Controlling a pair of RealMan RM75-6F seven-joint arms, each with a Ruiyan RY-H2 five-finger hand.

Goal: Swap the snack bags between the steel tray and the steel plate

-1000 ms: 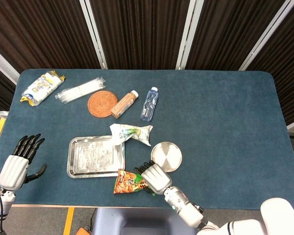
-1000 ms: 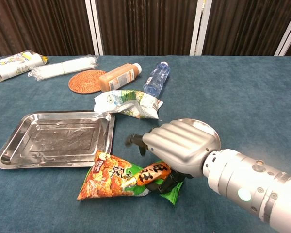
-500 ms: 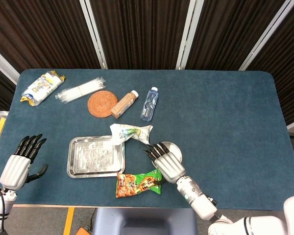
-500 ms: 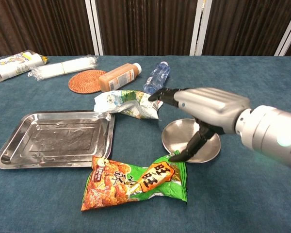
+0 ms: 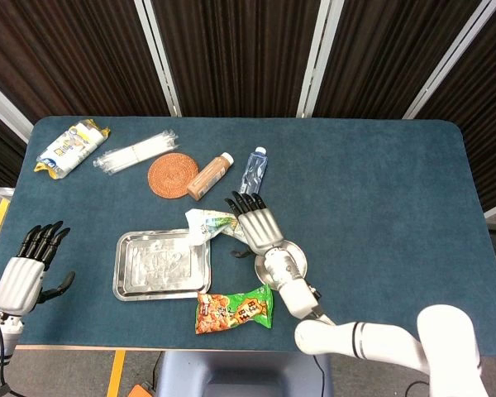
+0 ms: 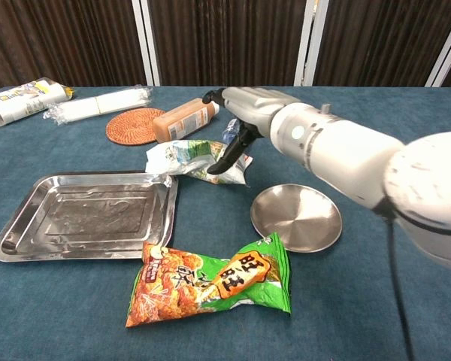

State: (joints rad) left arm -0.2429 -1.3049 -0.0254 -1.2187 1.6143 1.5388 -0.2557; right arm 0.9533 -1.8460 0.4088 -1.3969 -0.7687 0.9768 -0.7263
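Note:
An orange and green snack bag (image 5: 234, 308) (image 6: 210, 282) lies flat on the table, just in front of the steel tray (image 5: 161, 266) (image 6: 83, 214) and the round steel plate (image 5: 298, 256) (image 6: 297, 216). Both tray and plate hold nothing. A crumpled white and green snack bag (image 5: 208, 222) (image 6: 186, 159) lies behind the tray's far right corner. My right hand (image 5: 255, 225) (image 6: 244, 105) hovers over that bag's right end, fingers spread, thumb pointing down at it, holding nothing. My left hand (image 5: 25, 277) hangs open over the table's near left corner.
Along the far side lie a woven coaster (image 5: 173, 174) (image 6: 134, 124), a brown bottle (image 5: 209, 176) (image 6: 183, 119) and a water bottle (image 5: 251, 174) (image 6: 243, 120) on their sides, a clear white packet (image 5: 136, 151) and a blue and yellow bag (image 5: 71, 146).
My right hand let go of the orange and green bag, rose, and swung back past the plate to above the white bag. The orange bag now lies flat. My left hand barely moved.

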